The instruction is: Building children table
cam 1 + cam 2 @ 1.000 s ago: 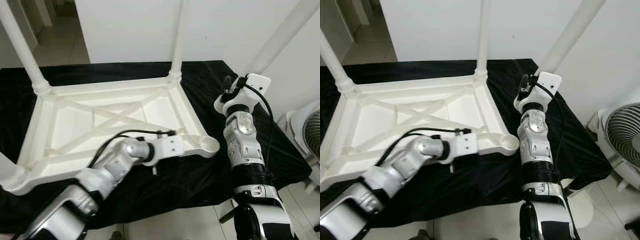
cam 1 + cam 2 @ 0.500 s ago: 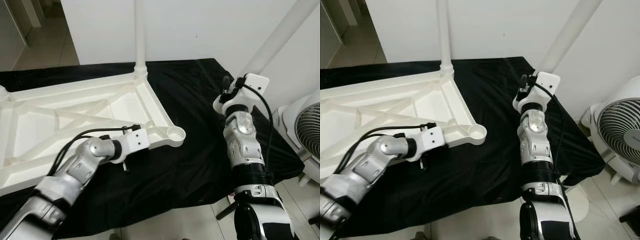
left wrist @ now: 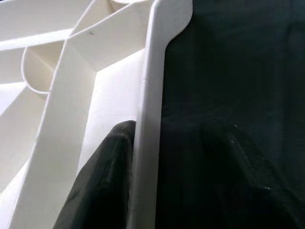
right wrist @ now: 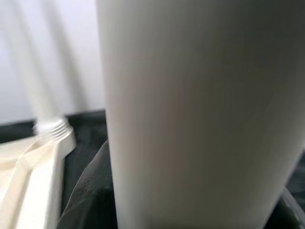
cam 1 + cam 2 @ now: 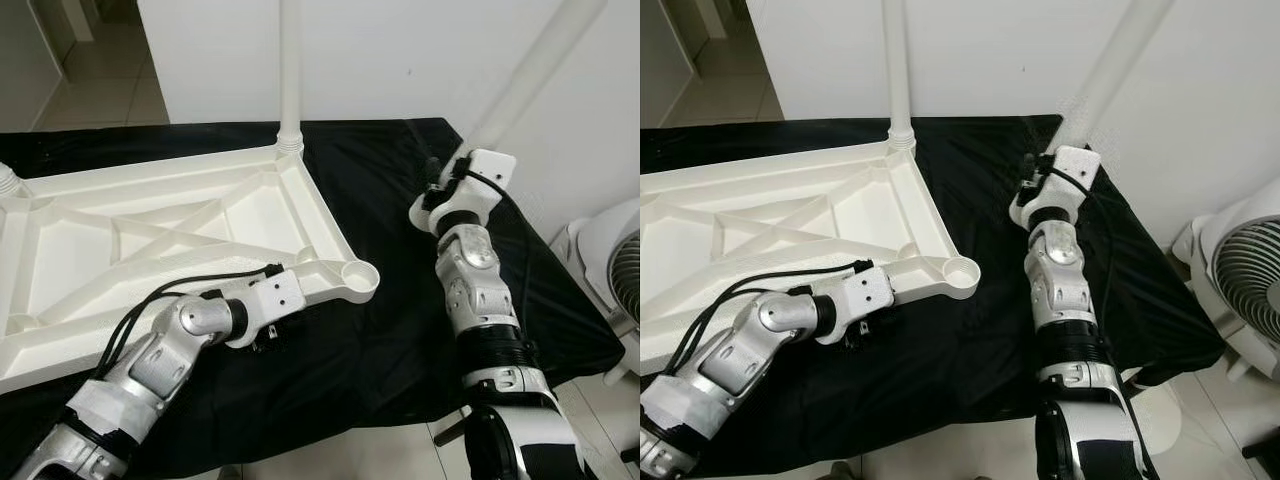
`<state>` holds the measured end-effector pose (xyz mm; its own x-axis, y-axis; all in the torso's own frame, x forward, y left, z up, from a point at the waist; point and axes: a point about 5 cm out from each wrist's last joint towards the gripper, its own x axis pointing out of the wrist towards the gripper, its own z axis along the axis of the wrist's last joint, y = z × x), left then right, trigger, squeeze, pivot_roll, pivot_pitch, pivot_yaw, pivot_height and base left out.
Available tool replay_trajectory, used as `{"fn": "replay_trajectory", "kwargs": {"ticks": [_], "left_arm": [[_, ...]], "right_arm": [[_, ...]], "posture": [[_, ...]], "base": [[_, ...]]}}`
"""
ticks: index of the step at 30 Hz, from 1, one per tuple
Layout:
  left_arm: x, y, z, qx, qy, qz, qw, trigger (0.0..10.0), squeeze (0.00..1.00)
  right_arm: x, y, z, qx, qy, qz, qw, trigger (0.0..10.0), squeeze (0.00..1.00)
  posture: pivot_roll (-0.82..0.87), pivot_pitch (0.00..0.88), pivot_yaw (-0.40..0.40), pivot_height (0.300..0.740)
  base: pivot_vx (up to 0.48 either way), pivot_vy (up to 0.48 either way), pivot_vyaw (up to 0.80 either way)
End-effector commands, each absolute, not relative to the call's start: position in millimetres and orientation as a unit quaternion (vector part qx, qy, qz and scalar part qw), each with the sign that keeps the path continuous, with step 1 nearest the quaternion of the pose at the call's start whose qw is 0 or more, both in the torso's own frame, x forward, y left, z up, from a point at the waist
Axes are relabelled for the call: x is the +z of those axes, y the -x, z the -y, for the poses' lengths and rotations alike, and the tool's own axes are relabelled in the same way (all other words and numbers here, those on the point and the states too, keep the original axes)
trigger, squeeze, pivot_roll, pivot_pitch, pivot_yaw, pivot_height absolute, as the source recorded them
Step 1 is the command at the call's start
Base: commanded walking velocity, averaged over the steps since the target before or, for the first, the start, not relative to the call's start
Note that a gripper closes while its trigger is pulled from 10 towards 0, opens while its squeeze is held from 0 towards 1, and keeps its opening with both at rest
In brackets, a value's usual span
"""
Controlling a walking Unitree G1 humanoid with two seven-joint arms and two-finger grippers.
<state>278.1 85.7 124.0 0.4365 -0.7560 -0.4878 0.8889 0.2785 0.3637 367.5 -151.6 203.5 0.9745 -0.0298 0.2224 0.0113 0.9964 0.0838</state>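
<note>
Clamping the tabletop point(image 5: 200, 215) rim, left tool point(image 3: 136, 191); right tool point(image 5: 455, 175), fingers hidden, holds leg point(image 5: 530, 70).

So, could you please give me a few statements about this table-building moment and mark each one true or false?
1. The white table top lies upside down on the black cloth. True.
2. The corner socket nearest the right arm already has a leg screwed in. False: that socket is empty.
3. The right gripper holds a white table leg. True.
4. The left gripper rests on the floor. False: it straddles the table top's rim near the empty socket, one finger inside the frame.
5. A leg stands upright in the far corner. True.
</note>
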Motion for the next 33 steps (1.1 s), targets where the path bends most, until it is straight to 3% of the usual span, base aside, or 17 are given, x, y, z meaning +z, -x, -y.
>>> {"fn": "replay_trajectory", "kwargs": {"ticks": [1, 10, 18, 23, 25, 27, 28, 30, 31, 33], "left_arm": [[121.1, -265.4, -67.8, -0.567, -0.276, -0.111, 0.768, 10.0, 0.0], [151.6, -275.6, -39.8, -0.521, -0.191, -0.042, 0.831, 10.0, 0.0], [165.5, -280.2, -28.5, -0.497, -0.184, -0.02, 0.848, 10.0, 0.0], [168.7, -280.7, -27.0, -0.485, -0.177, -0.009, 0.856, 10.0, 0.0], [171.4, -284.8, -28.4, -0.445, -0.161, 0.013, 0.881, 10.0, 0.0], [171.4, -284.8, -28.4, -0.445, -0.161, 0.013, 0.881, 10.0, 0.0], [170.2, -287.7, -30.8, -0.422, -0.133, 0.006, 0.897, 10.0, 0.0], [170.2, -287.7, -30.8, -0.422, -0.133, 0.006, 0.897, 10.0, 0.0], [169.7, -291.7, -34.9, -0.385, -0.121, 0.007, 0.915, 10.0, 0.0], [168.5, -293.8, -37.4, -0.367, -0.11, 0.004, 0.923, 10.0, 0.0]], "right_arm": [[202.3, -368.6, 144.6, 0.008, -0.026, 0.101, 0.994, 10.0, 0.0], [194.8, -360.8, 135.8, 0.063, -0.001, 0.099, 0.993, 10.0, 0.0], [192.4, -348.7, 125.5, 0.124, -0.017, 0.114, 0.986, 10.0, 0.0], [191.1, -345.3, 123.9, 0.134, -0.018, 0.115, 0.984, 10.0, 0.0], [187.7, -338.3, 123.8, 0.141, -0.012, 0.117, 0.983, 10.0, 0.0], [187.7, -338.3, 123.8, 0.141, -0.012, 0.117, 0.983, 10.0, 0.0], [185.3, -334.6, 124.1, 0.143, -0.009, 0.118, 0.983, 10.0, 0.0], [185.3, -334.6, 124.1, 0.143, -0.009, 0.118, 0.983, 10.0, 0.0], [181.7, -331.0, 124.9, 0.144, -0.008, 0.116, 0.983, 10.0, 0.0], [178.9, -328.3, 125.7, 0.143, -0.006, 0.114, 0.983, 10.0, 0.0]], "posture": [[0.11, 0.0, -0.059, 0.74], [0.1, 0.0, -0.072, 0.74], [0.09, 0.0, -0.081, 0.74], [0.1, 0.0, -0.078, 0.74], [0.1, 0.002, -0.073, 0.74], [0.1, 0.002, -0.073, 0.74], [0.1, 0.003, -0.069, 0.74], [0.1, 0.003, -0.069, 0.74], [0.1, 0.006, -0.069, 0.74], [0.1, 0.006, -0.068, 0.74]], "base": [[0.0, 0.0, 0.0], [0.0, 0.0, 0.0], [0.0, 0.0, 0.0], [0.0, 0.0, 0.0], [0.0, 0.0, 0.0], [0.0, 0.0, 0.0], [0.0, 0.0, 0.0], [0.0, 0.0, 0.0], [0.0, 0.0, 0.0], [0.0, 0.0, 0.0]]}}
